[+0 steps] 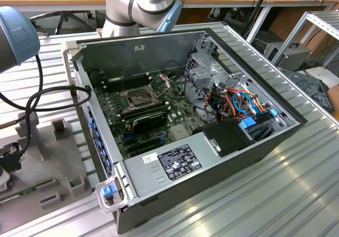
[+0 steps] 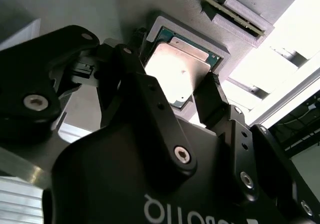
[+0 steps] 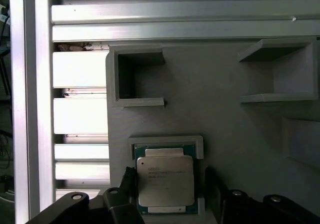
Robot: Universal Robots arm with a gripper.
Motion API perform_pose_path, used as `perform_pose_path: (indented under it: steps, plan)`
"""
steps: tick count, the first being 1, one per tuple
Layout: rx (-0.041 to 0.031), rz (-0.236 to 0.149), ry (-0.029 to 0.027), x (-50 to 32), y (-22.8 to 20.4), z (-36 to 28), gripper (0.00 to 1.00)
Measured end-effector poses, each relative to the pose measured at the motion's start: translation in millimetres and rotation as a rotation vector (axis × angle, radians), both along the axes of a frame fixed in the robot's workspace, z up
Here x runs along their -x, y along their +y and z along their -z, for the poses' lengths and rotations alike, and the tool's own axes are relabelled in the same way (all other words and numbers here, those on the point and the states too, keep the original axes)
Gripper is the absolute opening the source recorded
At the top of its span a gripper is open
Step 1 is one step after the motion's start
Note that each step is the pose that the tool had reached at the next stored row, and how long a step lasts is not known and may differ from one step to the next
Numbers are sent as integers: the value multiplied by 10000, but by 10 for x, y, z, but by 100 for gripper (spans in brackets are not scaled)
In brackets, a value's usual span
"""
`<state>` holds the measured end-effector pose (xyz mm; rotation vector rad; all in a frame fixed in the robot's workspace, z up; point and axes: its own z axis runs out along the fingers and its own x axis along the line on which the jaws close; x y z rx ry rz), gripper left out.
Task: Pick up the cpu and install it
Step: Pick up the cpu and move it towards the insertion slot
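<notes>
I had the gripper (image 3: 170, 185) right over the cpu (image 3: 165, 180), fingers (image 3: 128, 183) spread apart, one on each side of the chip and not clamped on it. The cpu lay flat, silver face up, in a square recess close to one edge of the grey holder plate (image 3: 225, 134), which rested on the slatted metal surface (image 3: 80, 114). In the exterior view, the open computer case (image 1: 254, 141) stood mid-surface, its green motherboard (image 1: 114, 110) exposed, and the socket (image 1: 139, 96) had its frame lifted.
</notes>
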<state>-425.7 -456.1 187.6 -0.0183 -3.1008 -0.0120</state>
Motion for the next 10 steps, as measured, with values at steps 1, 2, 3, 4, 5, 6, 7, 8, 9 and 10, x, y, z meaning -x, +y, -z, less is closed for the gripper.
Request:
perform_pose_path:
  steps: [1, 2, 3, 4, 5, 6, 7, 8, 9, 10]
  plan:
    - [0, -1, 0, 0, 0, 0, 68]
    - [1, -1, 0, 0, 0, 0, 68]
    - [1, -1, 1, 0, 0, 0, 68]
    - [-7, -1, 2, 0, 0, -1, 68]
    - [-250, -3, 3, 0, -1, -1, 68]
    - [-579, -2, 0, 0, -1, 0, 68]
    - [-665, 0, 1, 0, 0, -1, 68]
    - [-666, 0, 1, 0, -2, -1, 68]
    - [-665, 0, 1, 1, -3, 0, 68]
    - [-650, -1, 1, 1, -4, -1, 68]
